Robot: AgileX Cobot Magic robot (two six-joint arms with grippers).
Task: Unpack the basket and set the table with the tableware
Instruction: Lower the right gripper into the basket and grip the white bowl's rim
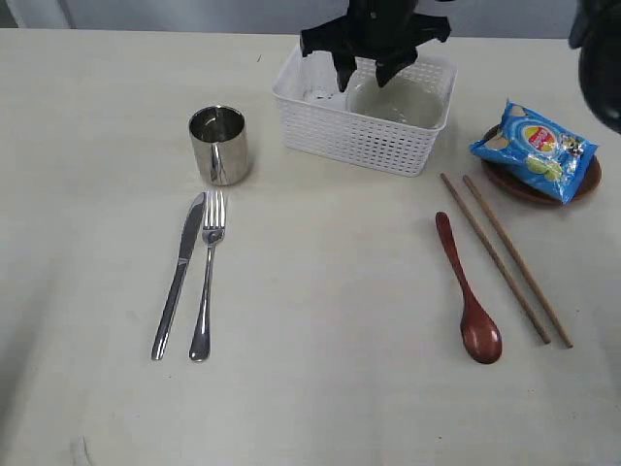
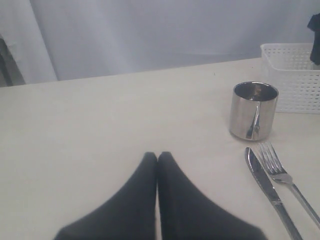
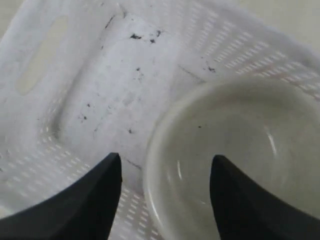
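The white basket [image 1: 359,131] stands at the back of the table [image 1: 320,320] with the white bowl [image 1: 398,102] inside. My right gripper [image 1: 367,70] hangs open over the basket; in the right wrist view its fingers straddle the near rim of the bowl [image 3: 235,150], one finger inside, one outside above the basket floor [image 3: 100,90]. The steel cup [image 1: 219,145], knife [image 1: 179,275] and fork [image 1: 207,272] lie at the left. Wooden spoon [image 1: 469,291] and chopsticks [image 1: 505,257] lie at the right. My left gripper [image 2: 157,156] is shut and empty, out of the exterior view.
A blue snack bag [image 1: 533,149] lies on the dark brown plate [image 1: 578,184] at the right rear. In the left wrist view the cup [image 2: 253,110], knife [image 2: 270,192], fork [image 2: 287,182] and a basket corner [image 2: 292,77] show beyond the fingers.
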